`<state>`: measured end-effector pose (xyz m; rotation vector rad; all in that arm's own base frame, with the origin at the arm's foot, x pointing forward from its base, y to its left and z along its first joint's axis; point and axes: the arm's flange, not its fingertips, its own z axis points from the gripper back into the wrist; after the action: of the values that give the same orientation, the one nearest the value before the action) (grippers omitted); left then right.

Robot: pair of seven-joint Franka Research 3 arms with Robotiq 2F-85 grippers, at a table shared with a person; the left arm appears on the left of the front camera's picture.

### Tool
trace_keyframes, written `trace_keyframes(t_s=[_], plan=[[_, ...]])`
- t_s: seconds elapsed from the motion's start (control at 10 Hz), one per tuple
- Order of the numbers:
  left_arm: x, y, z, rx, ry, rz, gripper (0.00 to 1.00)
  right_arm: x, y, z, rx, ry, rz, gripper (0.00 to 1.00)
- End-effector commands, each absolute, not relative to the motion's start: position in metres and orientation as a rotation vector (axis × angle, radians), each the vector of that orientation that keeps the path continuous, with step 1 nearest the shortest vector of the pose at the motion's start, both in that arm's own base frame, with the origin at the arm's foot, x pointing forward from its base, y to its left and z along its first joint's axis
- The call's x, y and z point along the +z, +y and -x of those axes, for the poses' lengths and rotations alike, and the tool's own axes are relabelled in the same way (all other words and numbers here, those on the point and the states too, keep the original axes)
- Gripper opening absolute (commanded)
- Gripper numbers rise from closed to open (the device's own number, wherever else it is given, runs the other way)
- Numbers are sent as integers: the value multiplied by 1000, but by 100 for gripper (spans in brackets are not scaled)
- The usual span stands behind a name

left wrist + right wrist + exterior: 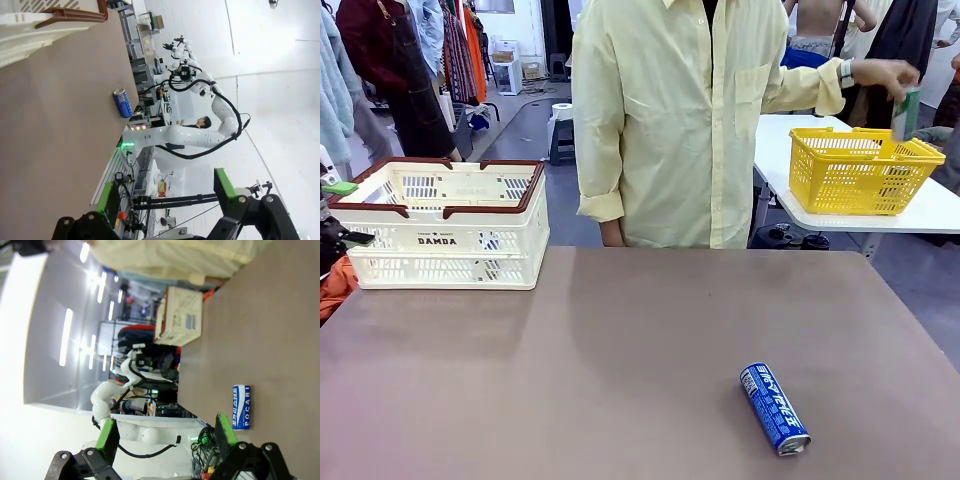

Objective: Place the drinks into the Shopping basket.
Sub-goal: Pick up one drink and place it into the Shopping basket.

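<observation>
One blue can [774, 408], one green can [906, 113], one cream Shopping basket [445, 262], one yellow basket [850, 185], one person [670, 120]

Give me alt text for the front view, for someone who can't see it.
A blue can lies on its side on the brown table, front right; the cream Shopping basket stands at far left. Behind the table, a person in a yellow shirt holds a green can beside a yellow basket.

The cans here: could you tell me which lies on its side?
The blue can, flat on the table; the green can is held in the person's hand.
</observation>
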<state>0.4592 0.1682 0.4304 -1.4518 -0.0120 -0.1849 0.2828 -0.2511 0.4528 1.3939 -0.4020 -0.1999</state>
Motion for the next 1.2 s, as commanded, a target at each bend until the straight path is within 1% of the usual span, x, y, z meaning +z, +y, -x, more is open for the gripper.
trace_keyframes(t_s=[0.0,0.5,0.6,0.8,1.0,1.1], plan=[[431,167,-457,-188,-16,1464,100,455,-250,-282,-179,-422,-1401,100],[431,167,-457,-188,-16,1464,100,455,-250,-282,-179,-422,-1401,100],[431,167,-457,-188,-16,1464,100,453,-251,-283,-200,-402,-1394,100],[431,167,-457,-188,-16,1464,100,491,-189,-282,-94,-361,-1045,100],[431,167,-457,-188,-16,1464,100,485,-115,-286,51,-325,-656,100],[431,167,-457,-188,-16,1464,100,477,-89,-284,77,-364,-506,100]])
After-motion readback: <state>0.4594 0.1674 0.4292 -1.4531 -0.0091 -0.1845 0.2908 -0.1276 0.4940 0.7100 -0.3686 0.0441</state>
